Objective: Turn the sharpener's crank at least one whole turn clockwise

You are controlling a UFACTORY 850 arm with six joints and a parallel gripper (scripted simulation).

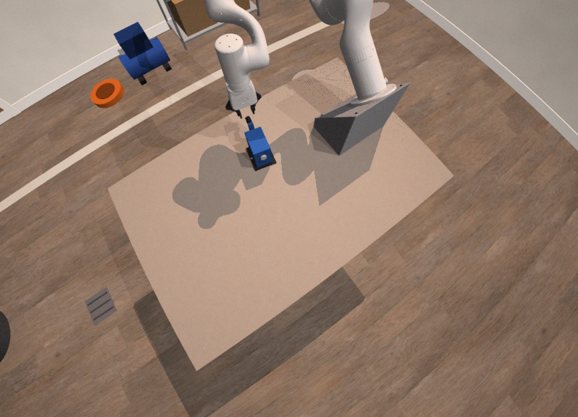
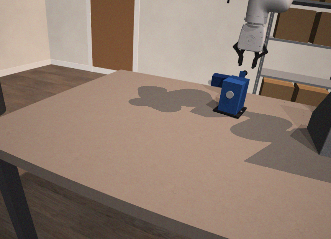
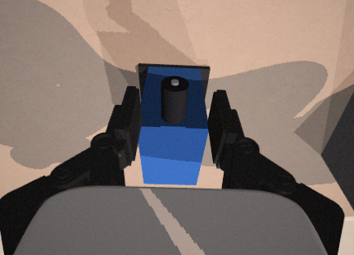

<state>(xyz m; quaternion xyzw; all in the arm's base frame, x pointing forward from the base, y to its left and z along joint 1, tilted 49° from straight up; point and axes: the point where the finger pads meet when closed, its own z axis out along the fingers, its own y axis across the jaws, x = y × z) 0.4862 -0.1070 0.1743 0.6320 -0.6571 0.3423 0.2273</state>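
Note:
The blue pencil sharpener (image 1: 257, 145) (image 2: 231, 98) (image 3: 171, 153) stands on its black base (image 2: 230, 114) near the far side of the table (image 1: 279, 263) (image 2: 133, 150). Its dark crank knob (image 1: 249, 120) (image 2: 244, 71) (image 3: 174, 100) is at the top of its circle, sticking out from the sharpener's far end. My gripper (image 1: 241, 112) (image 2: 247, 62) (image 3: 175, 104) points down and hangs a short way above the knob. Its fingers are open, touch nothing and hold nothing. In the wrist view the knob lies centred between the two fingers.
The arm's grey wedge-shaped pedestal (image 1: 354, 118) (image 2: 320, 129) stands on the table to the right of the sharpener. A metal shelf with cardboard boxes (image 1: 186, 11) (image 2: 294, 27) stands behind the table. A blue machine (image 1: 140, 53) and an orange ring (image 1: 107, 92) are on the floor.

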